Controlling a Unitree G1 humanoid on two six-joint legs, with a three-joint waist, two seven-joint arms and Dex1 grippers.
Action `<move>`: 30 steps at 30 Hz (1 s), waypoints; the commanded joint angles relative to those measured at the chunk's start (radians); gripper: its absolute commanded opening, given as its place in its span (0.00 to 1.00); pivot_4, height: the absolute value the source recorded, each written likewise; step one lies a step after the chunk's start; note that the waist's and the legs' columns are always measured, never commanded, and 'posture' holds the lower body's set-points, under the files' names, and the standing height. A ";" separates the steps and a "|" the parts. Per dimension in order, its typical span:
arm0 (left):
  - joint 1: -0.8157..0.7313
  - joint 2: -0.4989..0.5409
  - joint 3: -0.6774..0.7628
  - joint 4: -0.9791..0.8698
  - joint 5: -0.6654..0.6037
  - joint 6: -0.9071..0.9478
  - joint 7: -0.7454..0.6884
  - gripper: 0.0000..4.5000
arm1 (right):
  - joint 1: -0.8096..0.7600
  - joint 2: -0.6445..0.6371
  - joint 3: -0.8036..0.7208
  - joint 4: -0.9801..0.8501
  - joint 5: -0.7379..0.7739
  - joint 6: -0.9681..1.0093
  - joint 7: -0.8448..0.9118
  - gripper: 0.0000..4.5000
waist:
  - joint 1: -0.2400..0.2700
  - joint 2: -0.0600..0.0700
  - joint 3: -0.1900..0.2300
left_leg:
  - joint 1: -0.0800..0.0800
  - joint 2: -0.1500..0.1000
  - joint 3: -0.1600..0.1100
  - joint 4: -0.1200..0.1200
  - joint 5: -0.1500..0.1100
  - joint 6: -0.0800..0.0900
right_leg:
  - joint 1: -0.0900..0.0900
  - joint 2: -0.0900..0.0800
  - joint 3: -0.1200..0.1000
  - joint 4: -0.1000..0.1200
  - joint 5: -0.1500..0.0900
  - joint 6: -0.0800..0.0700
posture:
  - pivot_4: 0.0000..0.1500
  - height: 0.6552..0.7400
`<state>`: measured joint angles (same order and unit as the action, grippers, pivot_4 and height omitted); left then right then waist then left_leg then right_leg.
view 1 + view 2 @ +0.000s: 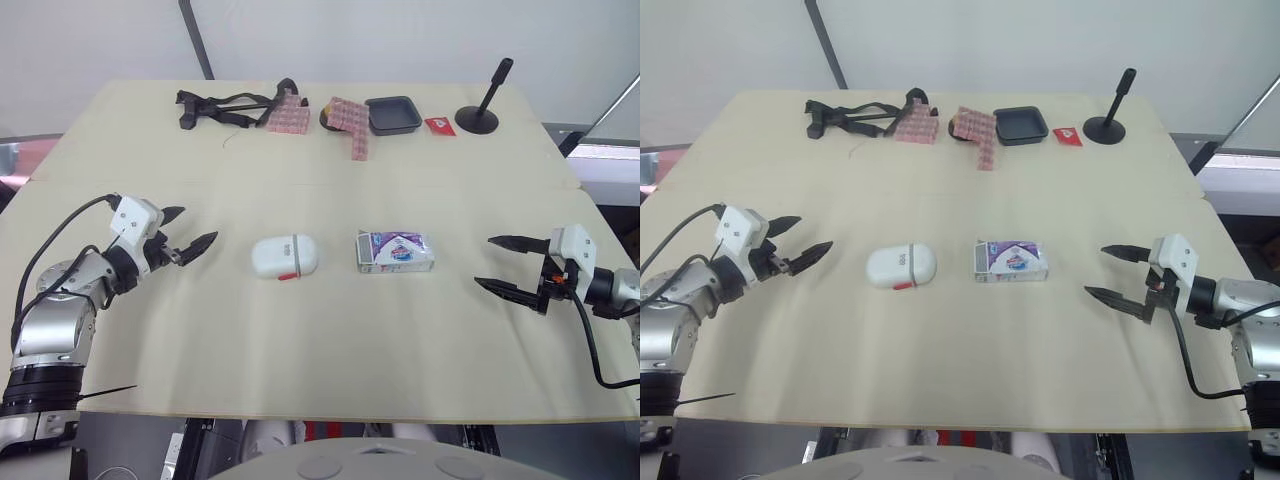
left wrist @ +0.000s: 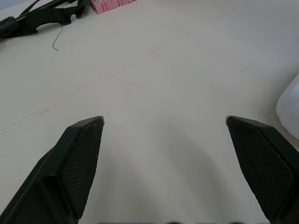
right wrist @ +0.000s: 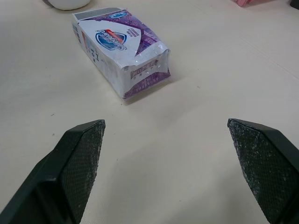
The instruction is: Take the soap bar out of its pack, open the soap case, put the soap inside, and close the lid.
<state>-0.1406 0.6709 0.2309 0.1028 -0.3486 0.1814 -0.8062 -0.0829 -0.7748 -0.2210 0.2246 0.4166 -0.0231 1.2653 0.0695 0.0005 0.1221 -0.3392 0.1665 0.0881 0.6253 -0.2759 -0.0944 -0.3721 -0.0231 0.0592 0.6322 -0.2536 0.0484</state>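
Observation:
A white and purple soap pack [image 1: 395, 251] lies flat in the middle of the table, sealed at both ends. Just left of it sits the white oval soap case [image 1: 285, 256], lid down, with a red clasp at its front. My left gripper [image 1: 186, 234] hovers open over the table left of the case, nothing between its fingers. My right gripper [image 1: 500, 264] stands open to the right of the pack, a hand's width away. The pack [image 3: 119, 49] lies ahead of the right gripper's fingers [image 3: 77, 158], and the case's edge [image 2: 290, 105] shows beside the left gripper's fingers [image 2: 79, 158].
Along the far edge lie a black strap [image 1: 222, 105], pink patterned packets [image 1: 290, 118], a dark square tray [image 1: 393, 114], a small red packet [image 1: 439, 125] and a black stand [image 1: 480, 108]. The cream table [image 1: 320, 340] stretches bare toward the front edge.

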 commanded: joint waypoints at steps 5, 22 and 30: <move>0.005 0.011 0.000 -0.046 -0.028 0.005 -0.052 1.00 | -0.003 -0.034 -0.033 -0.008 0.017 -0.002 0.017 1.00 | 0.001 0.000 0.000 | 0.000 0.000 0.000 0.000 0.000 0.000 | 0.000 0.000 0.000 0.000 0.000 0.000 | 1.00 1.00; -0.074 0.018 0.003 0.001 -0.052 -0.003 -0.142 1.00 | -0.105 -0.096 0.016 0.089 -0.033 -0.074 0.116 1.00 | -0.003 0.000 0.000 | 0.000 0.000 0.000 0.000 0.001 0.001 | -0.001 0.000 0.000 0.001 0.000 0.000 | 1.00 1.00; -0.074 0.024 -0.049 -0.136 -0.167 -0.003 -0.378 1.00 | -0.391 -0.106 0.217 0.173 -0.145 -0.077 0.249 1.00 | 0.003 0.000 0.000 | -0.001 0.000 0.001 0.002 0.001 0.001 | -0.003 0.005 0.001 0.005 0.000 0.000 | 1.00 1.00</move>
<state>-0.2241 0.6780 0.1836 0.0134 -0.4850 0.1908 -1.1455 -0.4442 -0.8746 -0.0166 0.3847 0.2925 -0.0860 1.4867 0.0725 0.0004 0.1222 -0.3415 0.1669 0.0894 0.6280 -0.2751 -0.0930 -0.3763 -0.0185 0.0597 0.6371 -0.2538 0.0481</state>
